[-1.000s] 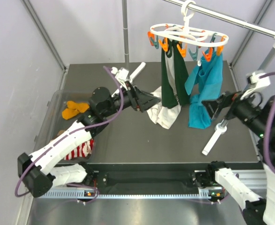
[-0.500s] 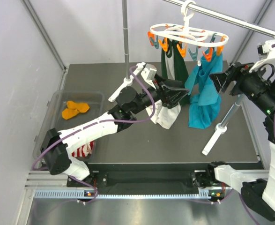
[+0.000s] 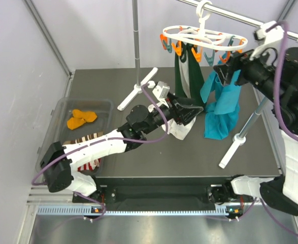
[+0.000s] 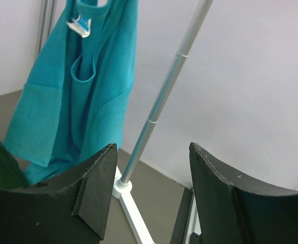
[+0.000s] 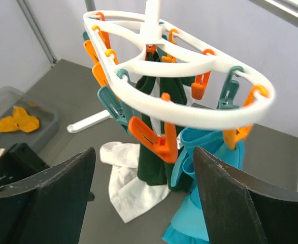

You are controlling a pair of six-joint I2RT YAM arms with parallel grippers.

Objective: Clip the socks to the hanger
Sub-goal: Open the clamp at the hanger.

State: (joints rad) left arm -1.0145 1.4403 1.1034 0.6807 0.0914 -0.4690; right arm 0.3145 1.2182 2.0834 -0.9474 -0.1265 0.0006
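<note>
Both grippers were empty here, jaws apart. The left gripper [image 3: 192, 109] sat by the green-and-white sock [image 3: 181, 81] hanging off the hanger [image 5: 204, 119], and the right gripper [image 3: 225, 68] was up by the clips, near the teal sock [image 3: 221, 104]. Mustard socks [image 3: 81, 118] and a striped sock [image 3: 89, 163] lay in the bin [image 3: 104, 108]. Looked like between socks to me, so next up: close the right gripper up by the clips.

The white oval hanger [image 3: 202, 36] hangs level by its hook, orange and teal clips dangling around its rim. Clipped under the hanger are dark green-and-white socks [image 3: 182, 81] and, to their right, teal socks [image 3: 221, 109]. Well to the hanger's lower left lie mustard-orange socks [image 3: 81, 118] and, nearer the front, a partly hidden red-and-white striped sock [image 3: 89, 164].
</note>
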